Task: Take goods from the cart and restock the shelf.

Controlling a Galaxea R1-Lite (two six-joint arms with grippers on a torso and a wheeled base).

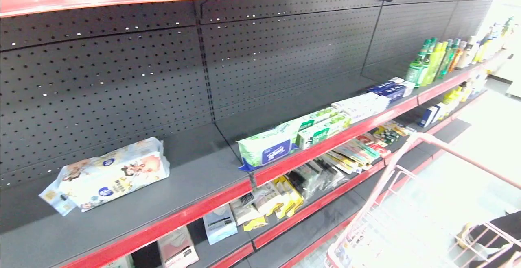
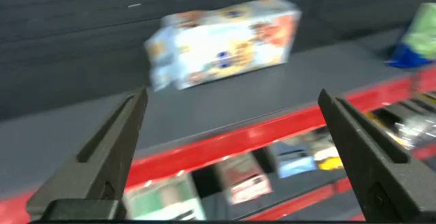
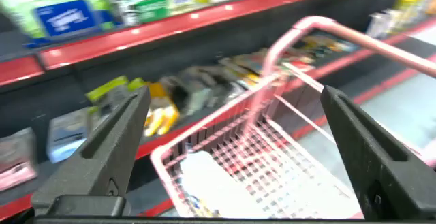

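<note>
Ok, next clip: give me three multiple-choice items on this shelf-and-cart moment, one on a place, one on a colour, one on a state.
1. Where is the cartoon-printed pack?
A. On the floor
B. Lying on the dark shelf board, left of the green wipes pack
C. On the lowest shelf

2. What colour is the frame of the cart?
A. Blue
B. Black
C. Pink

3. What state is the left pincer in?
A. Open, holding nothing
B. Shut on a pack
C. Shut on nothing

Answers:
1 B: the head view shows the pack flat on the grey board, apart from the wipes pack to its right.
2 C: the handle and wire sides are pink in the head and right wrist views.
3 A: its fingers stand wide apart in the left wrist view, with the shelf visible between them.
</note>
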